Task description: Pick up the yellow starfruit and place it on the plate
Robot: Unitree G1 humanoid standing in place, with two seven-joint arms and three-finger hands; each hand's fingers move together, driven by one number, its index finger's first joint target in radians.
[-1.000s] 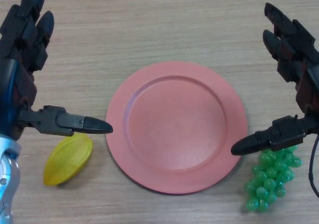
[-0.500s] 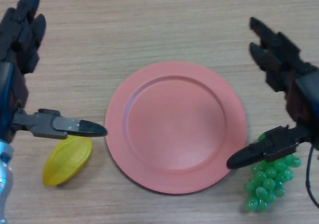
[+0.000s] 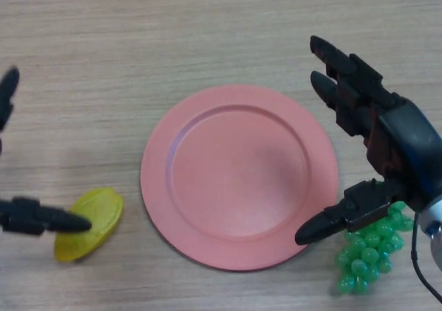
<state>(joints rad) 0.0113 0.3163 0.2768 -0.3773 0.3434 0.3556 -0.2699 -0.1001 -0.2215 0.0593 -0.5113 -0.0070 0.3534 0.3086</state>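
The yellow starfruit (image 3: pixel 92 221) lies on the wooden table at the lower left, just left of the pink plate (image 3: pixel 239 175). The plate is bare. My left hand (image 3: pixel 38 220) shows only at the left edge, its thumb lying over the starfruit's left end and a fingertip higher up at the edge; the fingers are spread and hold nothing. My right hand (image 3: pixel 387 138) is open over the plate's right rim, fingers straight, thumb pointing down-left at the rim.
A bunch of green grapes (image 3: pixel 366 252) lies at the lower right, partly under my right hand's thumb. Bare wooden table (image 3: pixel 173 34) lies behind the plate.
My left hand has pulled back to the left and down, mostly out of view. My right hand has moved left and inward over the plate's right rim. The starfruit, plate and grapes stay put.
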